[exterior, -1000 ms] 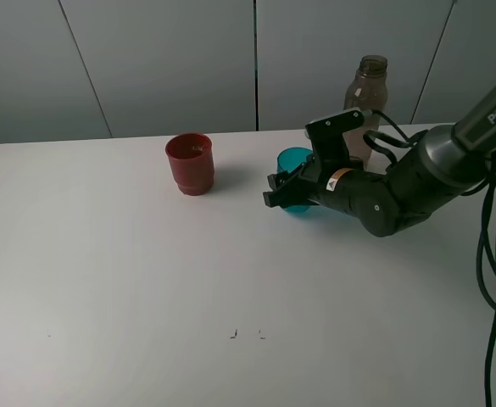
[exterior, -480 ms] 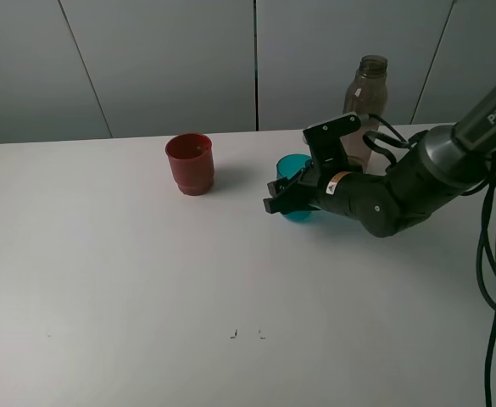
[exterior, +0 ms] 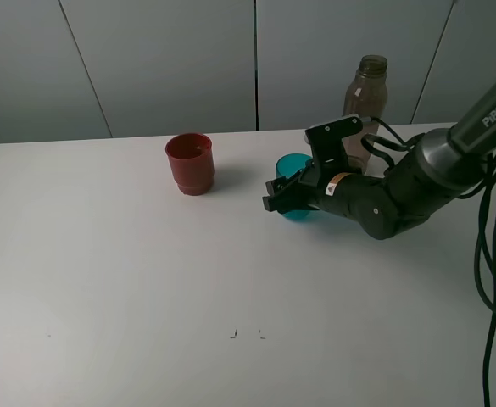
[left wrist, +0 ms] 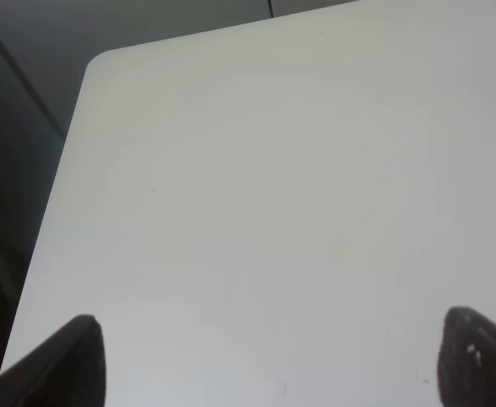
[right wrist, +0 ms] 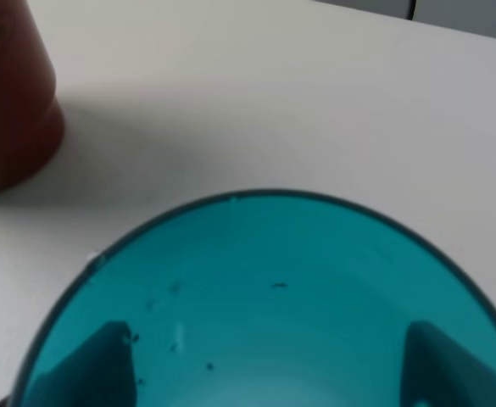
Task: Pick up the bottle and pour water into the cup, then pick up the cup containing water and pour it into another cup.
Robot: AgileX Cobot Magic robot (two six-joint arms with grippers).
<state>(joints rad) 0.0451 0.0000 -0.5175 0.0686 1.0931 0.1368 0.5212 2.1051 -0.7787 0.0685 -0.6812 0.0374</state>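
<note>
White matte surface [exterior: 146,288], rounded at its far left corner, two tiny dark marks near the front edge; pale grey panelled wall behind, with dark seams. Red cup [exterior: 189,164] upright towards the far edge, left of middle; teal cup [exterior: 295,198] upright to its right, well apart; smoky bottle [exterior: 365,106] upright by the far edge, behind the right arm. Right hand [exterior: 287,197] around the teal cup, fingers [right wrist: 103,365] seen through its wall on either side; tightness of grip impossible to tell. Left hand [left wrist: 264,356] spread wide over bare surface near the left edge, empty.

Looks like a lab test rig; bare white tabletop [exterior: 146,280], plain grey wall panels [exterior: 163,59], cabled robot arm [exterior: 400,186].
</note>
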